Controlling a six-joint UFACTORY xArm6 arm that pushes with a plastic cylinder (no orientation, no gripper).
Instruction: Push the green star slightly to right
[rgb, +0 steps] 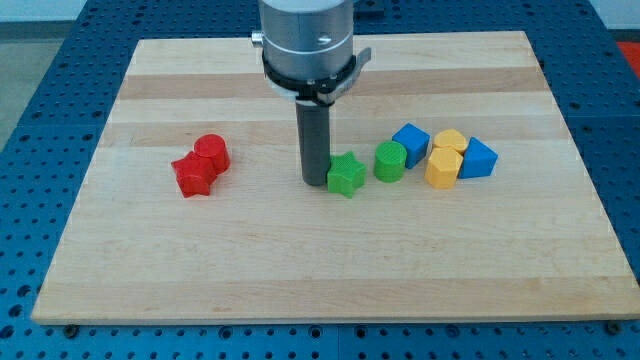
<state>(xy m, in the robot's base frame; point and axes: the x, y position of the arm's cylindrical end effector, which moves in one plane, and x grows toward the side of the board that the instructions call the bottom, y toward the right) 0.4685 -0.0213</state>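
Note:
The green star (346, 175) lies on the wooden board (330, 270) near the middle. My tip (315, 181) rests on the board just at the star's left side, touching or nearly touching it. A green cylinder-like block (390, 160) stands a little to the star's right, a small gap between them.
Right of the green cylinder is a cluster: a blue block (410, 143), two yellow blocks (450, 141) (443, 167) and another blue block (477, 158). At the view's left a red cylinder (212, 153) and a red star (193, 176) touch each other.

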